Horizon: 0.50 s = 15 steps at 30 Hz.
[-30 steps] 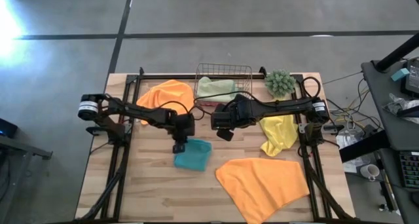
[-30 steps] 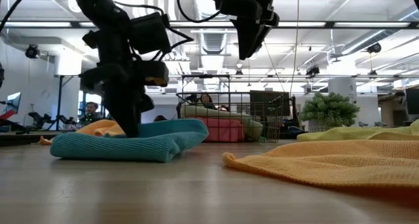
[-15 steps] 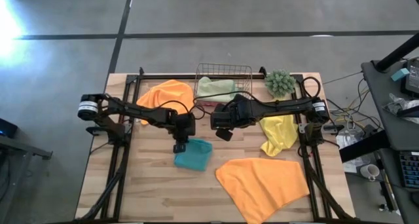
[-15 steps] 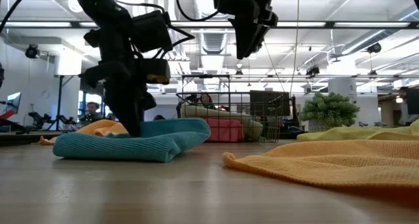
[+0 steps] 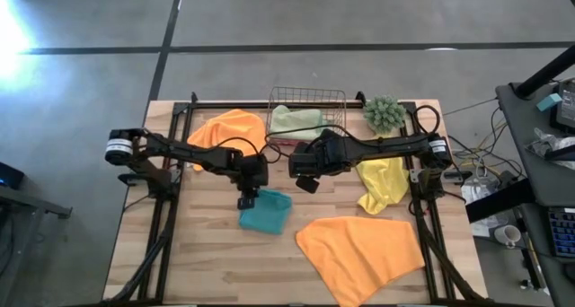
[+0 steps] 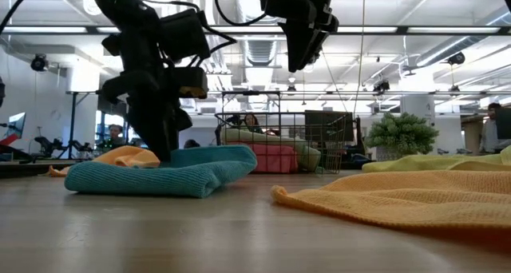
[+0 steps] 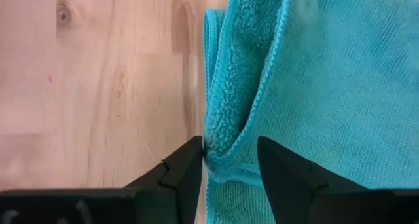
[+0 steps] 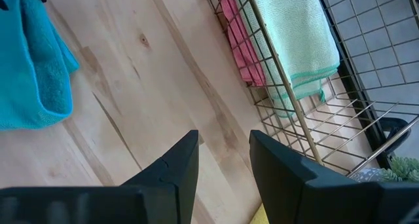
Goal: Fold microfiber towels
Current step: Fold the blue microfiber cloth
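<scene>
The left pincer (image 7: 229, 162) has opened astride the folded edge of the teal microfiber towel (image 5: 266, 212), releasing it onto the wooden surface (image 5: 207, 253). This fold appears complete. The right pincer (image 8: 224, 160) hovers open and empty.

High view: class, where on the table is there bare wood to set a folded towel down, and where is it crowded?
Bare wood: the near-left corner of the table, beside the teal towel. Crowded: the far edge, with orange towel, basket and plant, and the right side under the yellow towel and big orange towel.
</scene>
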Each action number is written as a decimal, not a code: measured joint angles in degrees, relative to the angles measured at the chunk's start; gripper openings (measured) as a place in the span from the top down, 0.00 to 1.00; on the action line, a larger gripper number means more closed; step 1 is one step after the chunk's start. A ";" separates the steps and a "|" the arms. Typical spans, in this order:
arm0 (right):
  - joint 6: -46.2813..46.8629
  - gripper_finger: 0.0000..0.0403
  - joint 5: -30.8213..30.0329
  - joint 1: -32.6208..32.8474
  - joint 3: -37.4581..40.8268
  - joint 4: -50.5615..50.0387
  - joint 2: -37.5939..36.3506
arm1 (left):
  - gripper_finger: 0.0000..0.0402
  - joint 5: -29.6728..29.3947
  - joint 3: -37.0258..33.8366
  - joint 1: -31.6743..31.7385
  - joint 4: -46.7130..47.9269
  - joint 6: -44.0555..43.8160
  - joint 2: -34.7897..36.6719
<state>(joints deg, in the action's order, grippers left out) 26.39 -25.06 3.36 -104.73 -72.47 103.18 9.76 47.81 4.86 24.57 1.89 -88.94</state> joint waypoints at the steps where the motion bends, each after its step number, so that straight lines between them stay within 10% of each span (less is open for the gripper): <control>1: 0.00 0.68 -0.02 0.00 0.00 0.00 0.00 | 0.67 0.00 0.00 0.00 -0.02 0.01 0.25; 15: -0.04 0.68 -0.02 0.00 0.02 -0.07 0.00 | 0.77 0.00 -0.14 -0.07 0.01 1.98 0.70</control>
<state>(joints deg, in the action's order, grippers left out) 26.35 -25.08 3.36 -104.71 -72.53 103.18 9.76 47.67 4.80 24.58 3.87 -88.24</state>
